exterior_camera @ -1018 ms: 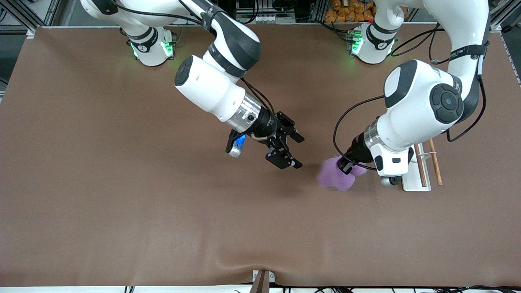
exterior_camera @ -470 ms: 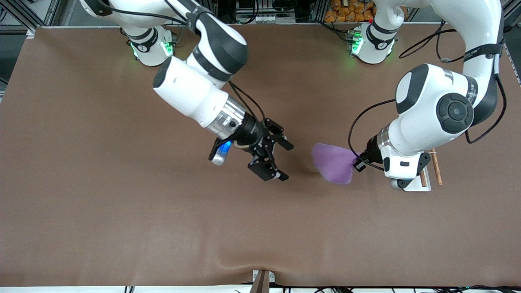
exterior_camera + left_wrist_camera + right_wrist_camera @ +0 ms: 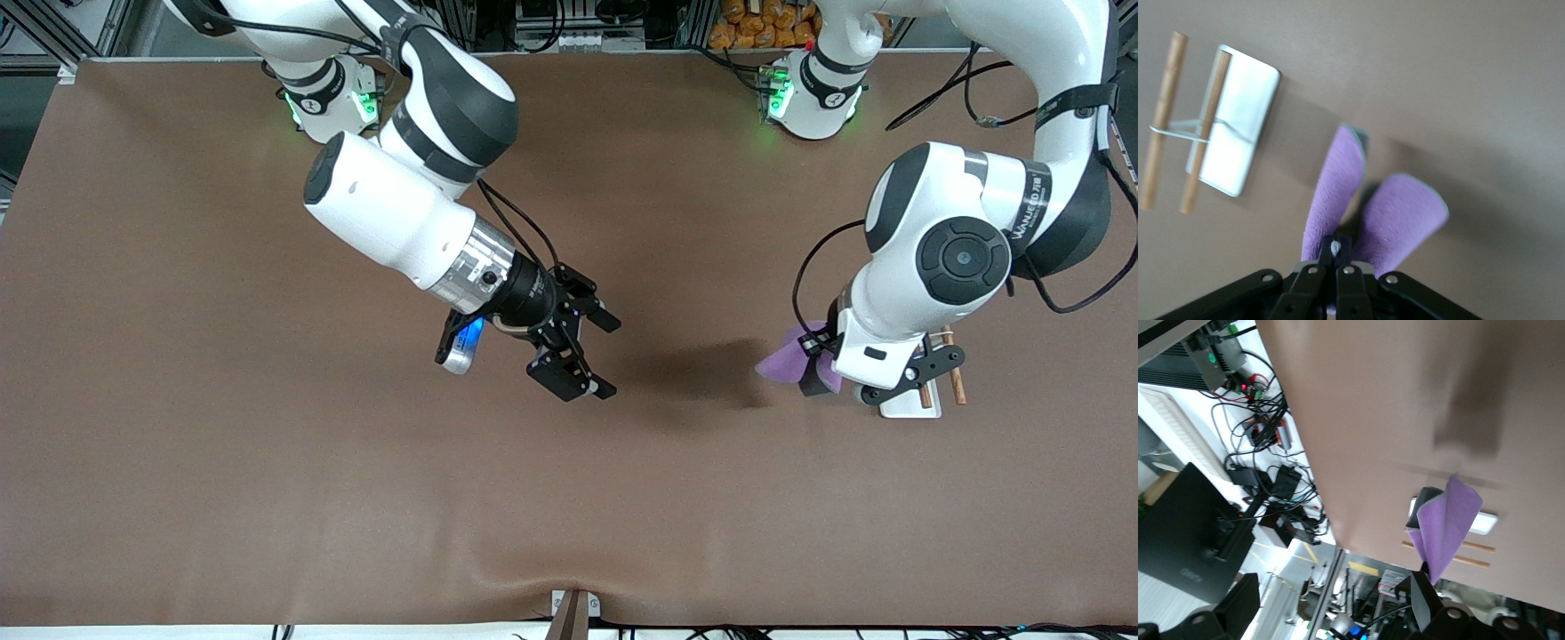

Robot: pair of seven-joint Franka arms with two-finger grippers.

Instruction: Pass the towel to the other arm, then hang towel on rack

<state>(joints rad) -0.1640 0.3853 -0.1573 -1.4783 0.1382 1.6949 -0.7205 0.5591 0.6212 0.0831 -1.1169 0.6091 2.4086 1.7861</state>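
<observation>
The purple towel (image 3: 777,363) hangs folded in the air, pinched at one edge by my left gripper (image 3: 813,378), which is shut on it right beside the rack (image 3: 909,404). In the left wrist view the towel (image 3: 1338,183) droops in two flaps from the left gripper (image 3: 1336,248), with the rack's white base (image 3: 1238,127) and two wooden rods (image 3: 1163,120) off to one side on the table. My right gripper (image 3: 608,356) hovers open over the table's middle, holding nothing. From the right wrist view the towel (image 3: 1446,520) shows farther off above the rack (image 3: 1481,522).
The brown table mat (image 3: 267,444) covers the whole table. The left arm's wrist box (image 3: 876,356) hides most of the rack in the front view. Cables and equipment (image 3: 1265,453) lie off the table's edge.
The left arm has swung the towel from nearer the table's middle back over to the rack. The right gripper has drawn away toward its own end of the table, still open.
</observation>
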